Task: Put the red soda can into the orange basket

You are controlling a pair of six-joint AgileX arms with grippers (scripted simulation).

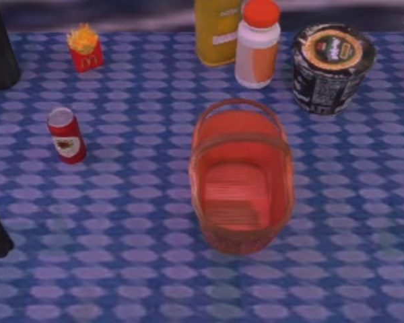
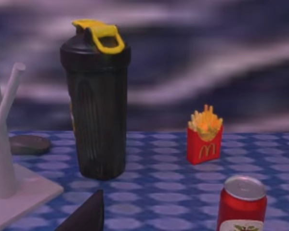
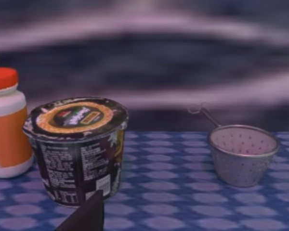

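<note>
The red soda can stands upright on the blue patterned table at the left, with its silver top and white label showing; in the left wrist view the red soda can is close by at the edge. The orange basket stands empty in the middle, its arched handle across it. A dark part of my left gripper shows low in the left wrist view, apart from the can. A dark part of my right gripper sits in front of the cup-noodle tub. Both hold nothing that I can see.
A red fries box and a black shaker stand behind the can. A yellow bottle, a white bottle with orange cap and the black tub line the back. A metal strainer sits farther right.
</note>
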